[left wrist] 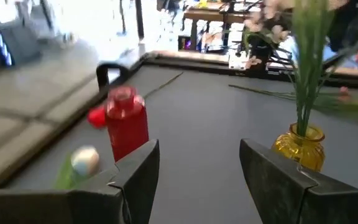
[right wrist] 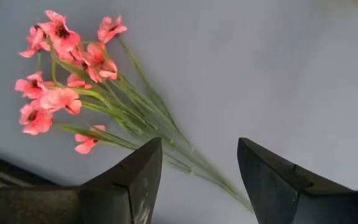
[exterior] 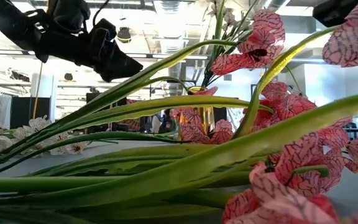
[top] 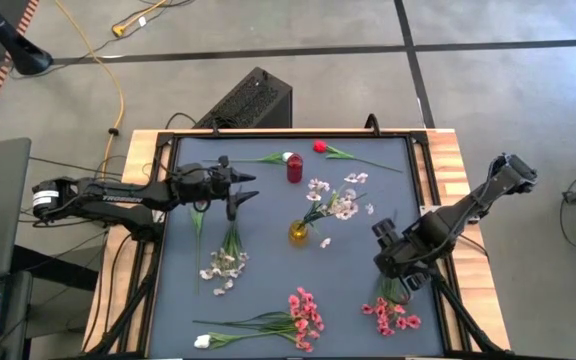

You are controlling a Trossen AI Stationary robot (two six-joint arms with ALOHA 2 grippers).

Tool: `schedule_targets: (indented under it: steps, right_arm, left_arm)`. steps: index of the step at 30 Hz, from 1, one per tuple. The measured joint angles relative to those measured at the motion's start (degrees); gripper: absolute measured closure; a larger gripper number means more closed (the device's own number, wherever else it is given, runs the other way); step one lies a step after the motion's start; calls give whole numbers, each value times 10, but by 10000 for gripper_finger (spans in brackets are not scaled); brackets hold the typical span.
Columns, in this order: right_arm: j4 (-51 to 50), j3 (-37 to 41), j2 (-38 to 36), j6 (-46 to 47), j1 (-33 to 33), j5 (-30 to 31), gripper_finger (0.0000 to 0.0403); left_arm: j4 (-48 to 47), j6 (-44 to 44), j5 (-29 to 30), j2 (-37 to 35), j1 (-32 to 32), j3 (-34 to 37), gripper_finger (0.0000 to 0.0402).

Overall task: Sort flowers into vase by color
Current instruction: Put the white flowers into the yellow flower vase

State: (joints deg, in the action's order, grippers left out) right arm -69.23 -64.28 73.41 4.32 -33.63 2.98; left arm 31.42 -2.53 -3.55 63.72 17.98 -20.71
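Observation:
A red vase (top: 294, 167) and a yellow vase (top: 298, 233) stand mid-table; the yellow one holds a pale pink-white spray (top: 334, 201). A red rosebud (top: 320, 147) and a white bud (top: 288, 157) lie at the far side. A pale spray (top: 225, 262) lies at left. Pink sprays lie near the front edge (top: 303, 315) and at right (top: 391, 314). My left gripper (top: 248, 189) is open above the table, left of the red vase (left wrist: 127, 121). My right gripper (top: 400, 262) is open, its fingers above the right pink spray's stems (right wrist: 166, 140).
A white-budded stem (top: 208, 340) lies at the front left. A loose petal (top: 325, 242) lies by the yellow vase (left wrist: 300, 146). A black box (top: 248, 100) stands on the floor beyond the far edge. In the low view pink blossoms (exterior: 272, 43) and green leaves fill the foreground.

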Motion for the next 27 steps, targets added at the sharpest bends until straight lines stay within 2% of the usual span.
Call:
schedule_targets:
  steps: [2,5,8,12,20,27]
  right_arm:
    - [1,0,0,-3,0,15,168]
    - [8,0,0,-12,0,42,168]
    - [10,0,0,-42,0,49,168]
    - [10,0,0,-77,0,60,169]
    - [19,0,0,-165,0,111,169]
    - [23,0,0,-209,12,128,169]
  left_arm:
    - [-68,-41,1,0,1,-22,189]
    - [-235,-56,6,-1,1,-81,189]
    - [-407,-89,42,1,0,-147,189]
    - [-541,-185,99,1,0,-205,189]
    - [-663,-315,81,1,-9,-211,198]
    - [-671,-401,84,1,-60,-211,211]
